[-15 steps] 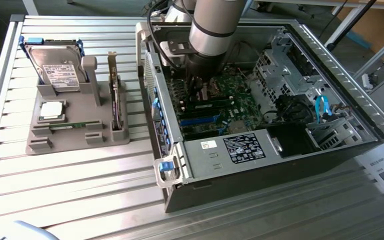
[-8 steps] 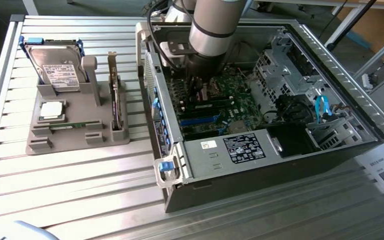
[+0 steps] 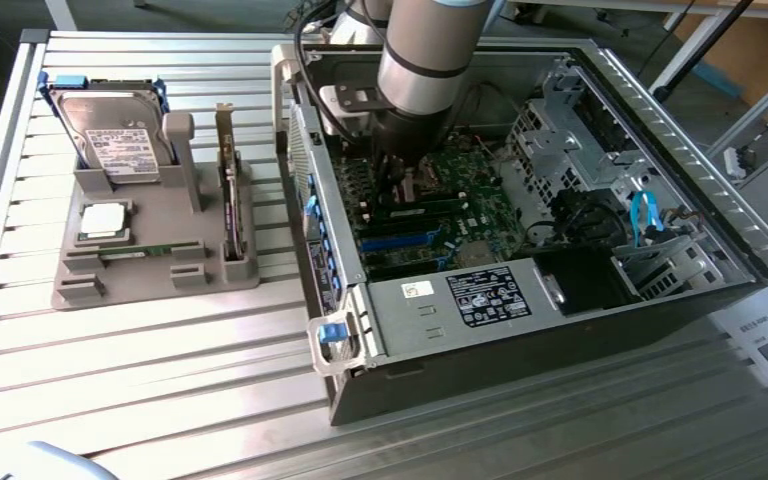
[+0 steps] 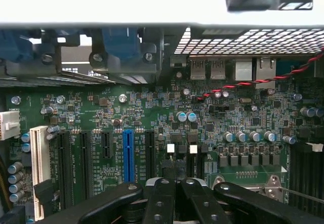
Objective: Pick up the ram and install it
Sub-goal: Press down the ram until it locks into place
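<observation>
The claw (image 4: 175, 183) was inside the open computer case (image 3: 651, 310), low over the green motherboard (image 4: 152, 112), presumably so a stick could go in straight. Its fingers were shut together; whether they pinched a ram stick could not be told. Well away from the claw, 1 ram (image 3: 144, 251) stood on edge in the grey tray (image 3: 117, 285), near the hard drive (image 3: 115, 140).

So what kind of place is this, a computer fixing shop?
Probably a robot lab or workshop. An open computer case lies on a slatted metal table, a grey tray beside it holds spare parts such as a hard drive, and a robot arm reaches into the case.
</observation>
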Available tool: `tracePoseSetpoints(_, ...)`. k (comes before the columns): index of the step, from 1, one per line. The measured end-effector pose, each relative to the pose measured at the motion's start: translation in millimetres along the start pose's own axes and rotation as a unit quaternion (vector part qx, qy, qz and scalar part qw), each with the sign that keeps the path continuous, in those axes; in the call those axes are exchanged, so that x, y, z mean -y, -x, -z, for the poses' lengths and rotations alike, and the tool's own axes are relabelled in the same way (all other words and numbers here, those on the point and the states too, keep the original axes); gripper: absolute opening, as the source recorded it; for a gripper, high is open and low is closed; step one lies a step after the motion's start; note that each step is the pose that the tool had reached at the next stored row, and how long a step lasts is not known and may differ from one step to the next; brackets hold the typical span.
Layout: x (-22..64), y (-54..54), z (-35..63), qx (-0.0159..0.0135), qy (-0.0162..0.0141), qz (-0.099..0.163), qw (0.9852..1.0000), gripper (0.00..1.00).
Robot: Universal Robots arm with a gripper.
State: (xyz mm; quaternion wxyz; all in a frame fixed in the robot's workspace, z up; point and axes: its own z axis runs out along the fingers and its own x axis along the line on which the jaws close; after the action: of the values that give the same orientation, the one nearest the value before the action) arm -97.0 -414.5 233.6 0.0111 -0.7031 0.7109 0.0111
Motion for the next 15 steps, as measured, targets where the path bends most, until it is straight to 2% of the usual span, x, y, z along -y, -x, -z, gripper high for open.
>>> tracePoseSetpoints(15,0.0,-0.2,-2.8,-0.0001,-0.0001,0.0,1.0,0.1)
